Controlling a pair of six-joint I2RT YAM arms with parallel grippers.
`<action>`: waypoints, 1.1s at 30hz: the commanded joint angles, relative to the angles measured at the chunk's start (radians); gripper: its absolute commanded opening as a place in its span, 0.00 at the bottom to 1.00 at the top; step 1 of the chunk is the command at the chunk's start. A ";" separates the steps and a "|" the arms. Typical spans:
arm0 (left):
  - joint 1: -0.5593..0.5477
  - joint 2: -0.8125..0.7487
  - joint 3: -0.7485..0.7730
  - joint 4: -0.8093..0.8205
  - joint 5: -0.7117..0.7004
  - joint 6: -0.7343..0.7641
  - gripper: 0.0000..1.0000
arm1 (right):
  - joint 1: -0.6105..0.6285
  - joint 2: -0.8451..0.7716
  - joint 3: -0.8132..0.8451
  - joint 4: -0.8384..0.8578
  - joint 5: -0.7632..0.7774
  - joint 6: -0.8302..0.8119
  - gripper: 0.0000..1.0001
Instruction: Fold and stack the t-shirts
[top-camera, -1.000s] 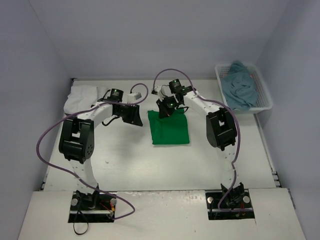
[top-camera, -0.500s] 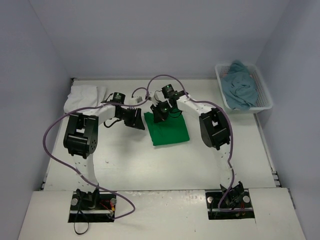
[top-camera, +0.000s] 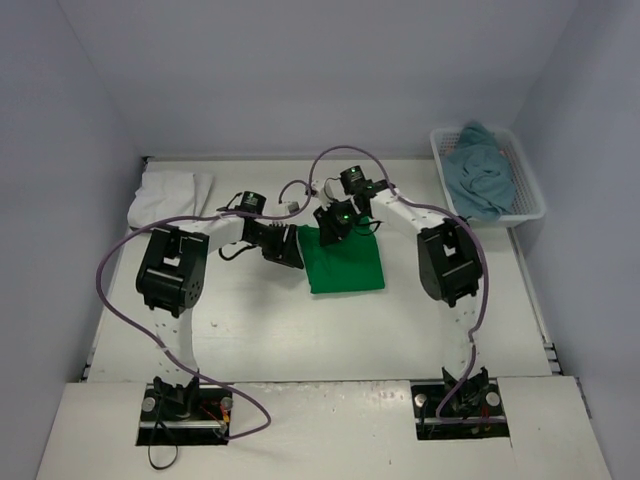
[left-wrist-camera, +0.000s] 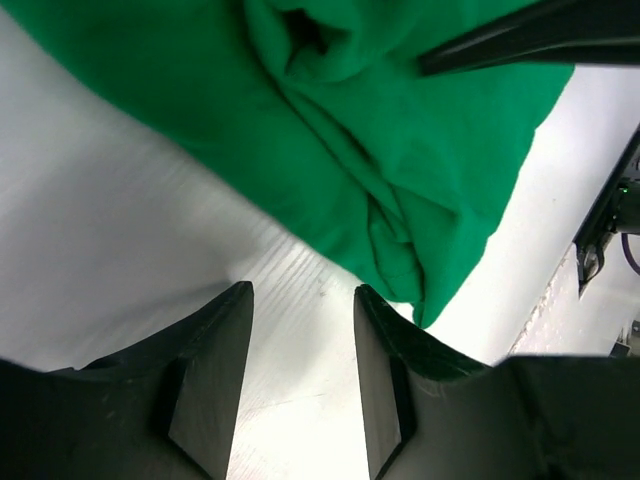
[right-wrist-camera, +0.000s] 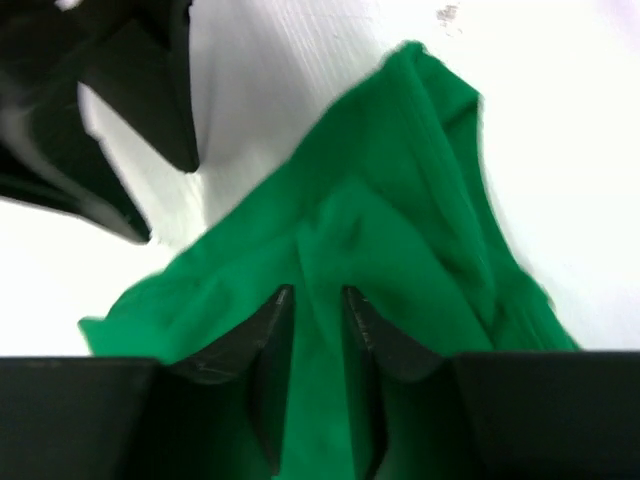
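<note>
moved: left gripper to bright green t-shirt edge, jaws wide, empty
right gripper: narrowly parted
handling: soft, limp; pinch corners

table | green t-shirt mid (folded) | white t-shirt far-left | basket far-right

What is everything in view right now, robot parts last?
green t-shirt: one, bright green, folded, table centre, between the grippers.
white t-shirt: one, white, table's far-left corner.
teal-blue t-shirt: one, dull teal-blue, bunched in the basket.
basket: one, white plastic lattice, table's far-right corner.
table: one, white, under everything.
cables: two, purple, along the arms.
left gripper: one, black, open over bare table beside the green t-shirt.
right gripper: one, black, jaws narrowly apart over the green t-shirt; grip unclear.
</note>
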 joint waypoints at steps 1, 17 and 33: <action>-0.007 -0.014 0.027 0.036 0.050 -0.020 0.40 | -0.036 -0.204 -0.034 0.007 -0.030 -0.014 0.25; -0.027 0.088 0.005 0.176 0.165 -0.148 0.48 | -0.061 -0.252 -0.210 -0.016 0.010 -0.086 0.03; -0.046 0.088 -0.039 0.250 0.197 -0.204 0.52 | -0.028 -0.092 -0.238 -0.016 0.004 -0.113 0.00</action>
